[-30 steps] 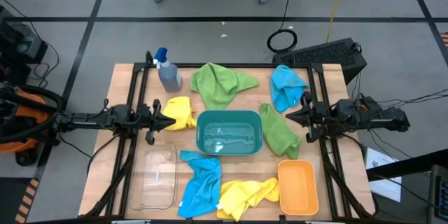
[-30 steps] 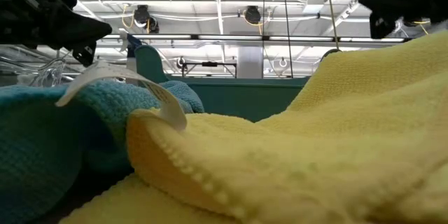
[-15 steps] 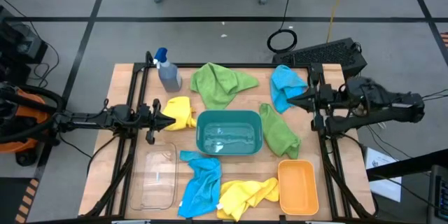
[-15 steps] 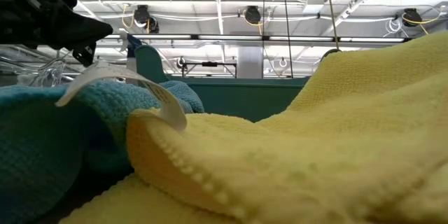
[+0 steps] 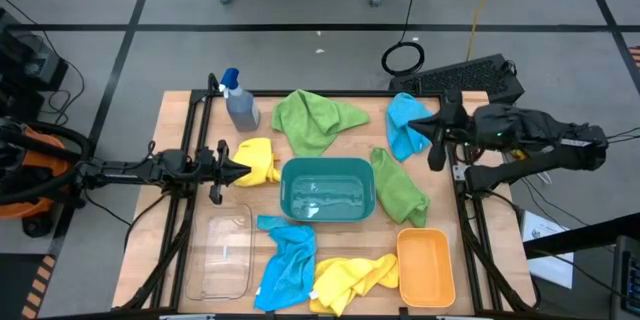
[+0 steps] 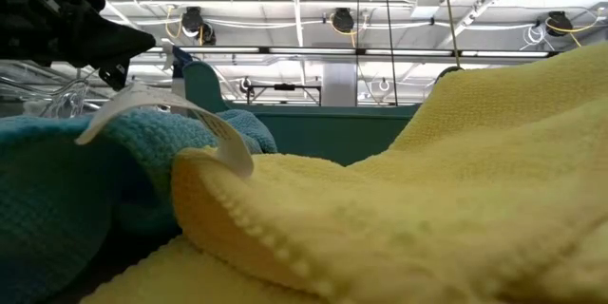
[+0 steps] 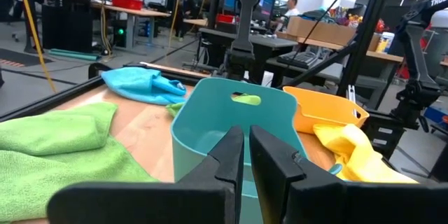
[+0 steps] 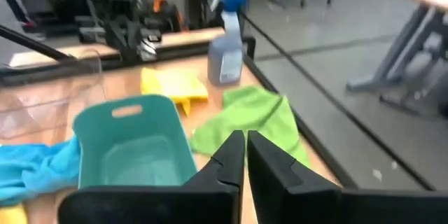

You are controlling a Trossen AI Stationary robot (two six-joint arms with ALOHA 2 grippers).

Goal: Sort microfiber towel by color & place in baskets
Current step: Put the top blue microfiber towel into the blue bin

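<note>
Since cloths look soft, light, limp: pinch raised fold. 6 towels ring teal basket (image 5: pixel 327 189). Right gripper (image 5: pixel 432 144), fingers closed, empty, beside blue towel (image 5: pixel 407 120). Left gripper (image 5: pixel 228 167) closed near yellow towel (image 5: pixel 259 158).

Four cameras: one overhead, one at worktop level, one on each wrist.

From above you look straight down on the whole worktop (image 5: pixel 180 110) and both arms. Your low camera sits pressed against a yellow towel (image 6: pixel 427 209) and a blue towel (image 6: pixel 57 180), facing level toward the ceiling lights. Your left wrist camera looks past the left hand (image 7: pixel 245 155) into the teal basket (image 7: pixel 210 122); your right wrist camera looks past the right hand (image 8: pixel 245 155) at that same basket from the opposite side. All four views share the teal basket.
</note>
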